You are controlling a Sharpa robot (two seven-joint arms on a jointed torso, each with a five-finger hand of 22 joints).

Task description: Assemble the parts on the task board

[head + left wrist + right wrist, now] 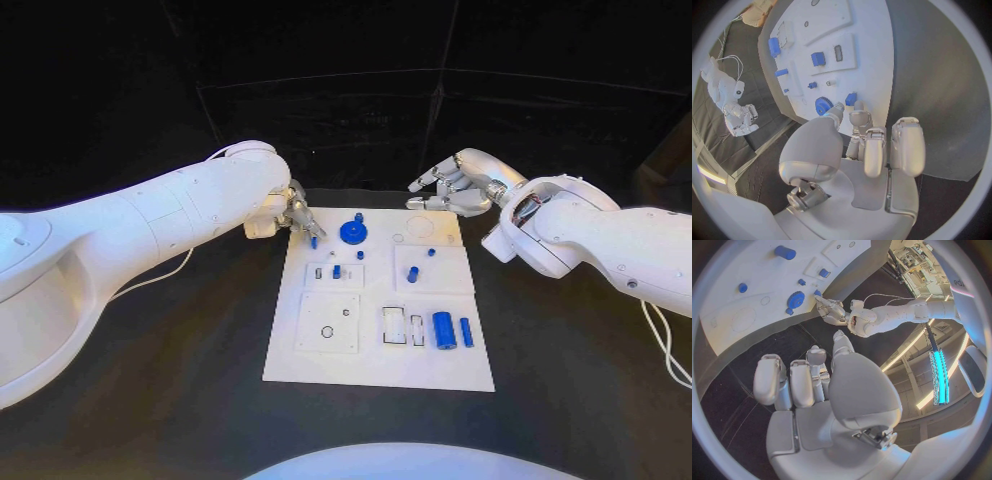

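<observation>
Nearest my head camera, the white task board [378, 372] lies in the middle of the black table [173, 400], long side running away from me. On its near right part I see two blue cylinders [444, 330] lying side by side next to a rectangular slot. Further up, small blue pegs [413, 273] stand in the middle row, and a blue gear [355, 234] sits near the far edge.

My left hand [296, 215] is at the board's far left corner, fingers pointing down at the plate. A small blue part [313, 240] sits right at its fingertips; from the left wrist camera the same blue part [851, 98] lies just ahead of the fingers [859, 118], beside the gear [822, 105]. I cannot tell whether the hand is pinching this piece or only touching it, so its grip stays uncertain.

My right hand [450, 188] hovers off the board's far right corner, above the table, well apart from every blue piece. Its fingers [804, 382] are loosely bent and spread with nothing between them.
</observation>
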